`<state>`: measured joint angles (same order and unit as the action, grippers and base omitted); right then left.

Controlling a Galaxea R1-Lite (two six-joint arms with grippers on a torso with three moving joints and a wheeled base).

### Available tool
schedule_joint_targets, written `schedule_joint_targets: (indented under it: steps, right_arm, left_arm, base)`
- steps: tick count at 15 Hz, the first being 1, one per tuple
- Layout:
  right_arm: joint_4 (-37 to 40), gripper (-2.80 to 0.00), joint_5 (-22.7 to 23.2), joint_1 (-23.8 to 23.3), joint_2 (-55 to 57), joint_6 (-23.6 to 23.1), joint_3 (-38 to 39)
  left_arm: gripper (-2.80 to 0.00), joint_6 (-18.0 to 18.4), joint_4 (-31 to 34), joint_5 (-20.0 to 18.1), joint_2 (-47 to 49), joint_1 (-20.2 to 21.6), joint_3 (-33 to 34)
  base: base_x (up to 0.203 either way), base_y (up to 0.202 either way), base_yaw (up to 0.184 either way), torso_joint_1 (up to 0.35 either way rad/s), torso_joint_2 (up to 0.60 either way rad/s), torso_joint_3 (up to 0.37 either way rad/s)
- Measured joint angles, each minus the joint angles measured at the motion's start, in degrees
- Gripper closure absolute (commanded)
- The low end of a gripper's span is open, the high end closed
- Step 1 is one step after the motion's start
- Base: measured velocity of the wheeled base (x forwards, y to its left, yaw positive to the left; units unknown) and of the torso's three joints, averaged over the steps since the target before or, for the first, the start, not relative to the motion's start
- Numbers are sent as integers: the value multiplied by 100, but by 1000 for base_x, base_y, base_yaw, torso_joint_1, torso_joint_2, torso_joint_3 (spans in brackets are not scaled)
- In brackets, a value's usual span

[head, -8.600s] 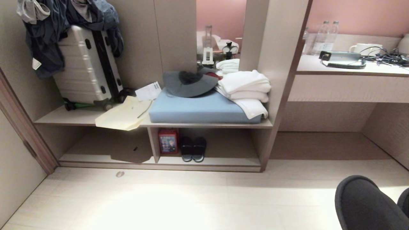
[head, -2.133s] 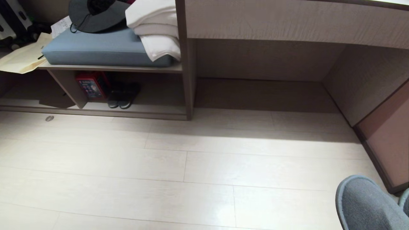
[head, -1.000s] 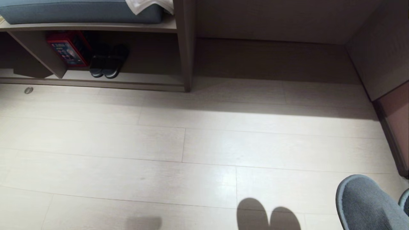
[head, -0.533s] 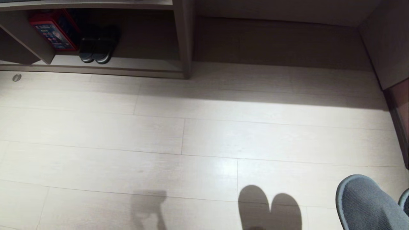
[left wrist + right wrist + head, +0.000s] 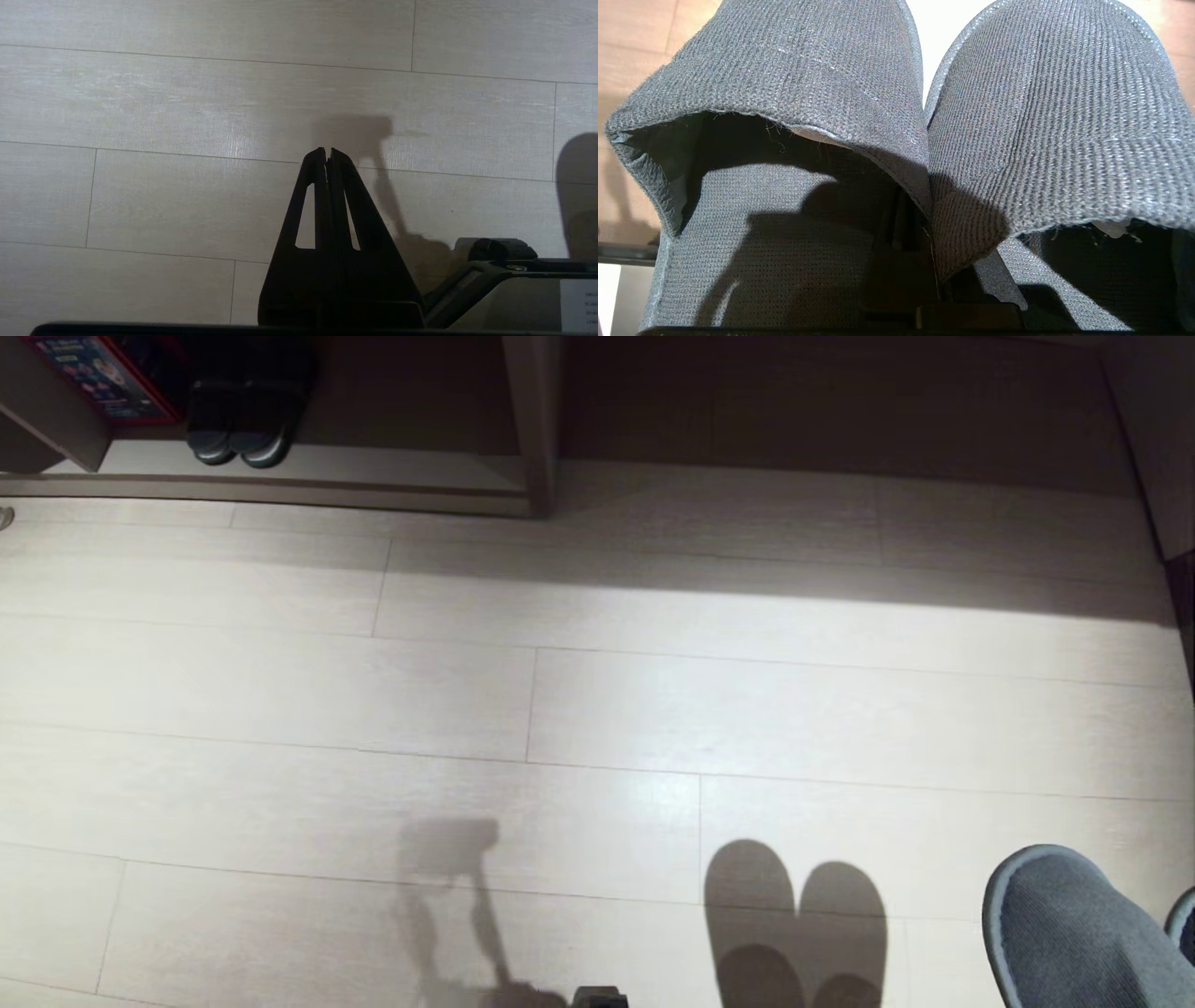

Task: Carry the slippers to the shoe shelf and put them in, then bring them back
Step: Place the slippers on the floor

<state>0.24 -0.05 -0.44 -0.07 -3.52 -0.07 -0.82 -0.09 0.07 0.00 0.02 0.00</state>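
Two grey-blue ribbed slippers (image 5: pixel 1017 116) hang side by side in front of my right gripper (image 5: pixel 920 219), which is shut on their inner edges where they meet. In the head view one slipper toe (image 5: pixel 1064 933) pokes in at the bottom right, above the floor, with the edge of the other (image 5: pixel 1184 915) beside it. The shoe shelf (image 5: pixel 373 471) is far off at the top left. My left gripper (image 5: pixel 327 154) is shut and holds nothing, hanging over bare floor.
A darker pair of slippers (image 5: pixel 233 429) and a red box (image 5: pixel 93 373) sit in the shelf's cubby beside an upright divider (image 5: pixel 532 420). Pale plank floor (image 5: pixel 560 709) spreads between me and the shelf. A wall panel (image 5: pixel 1172 476) stands at the right.
The whole head view has tilted down, so the shelf has slid to the top of the picture. Shadows of the slippers and my head and upright frame now show on the floor. The grip is unchanged.
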Motion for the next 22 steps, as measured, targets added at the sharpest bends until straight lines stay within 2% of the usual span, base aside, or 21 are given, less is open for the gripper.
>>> schedule_joint_targets:
  steps: [22]
  right_arm:
    - [3,0,-6,0,0,33,2]
  left_arm:
    - [0,-3,-1,1,0,0,0]
  base:
    - [0,0,0,3,2,-198]
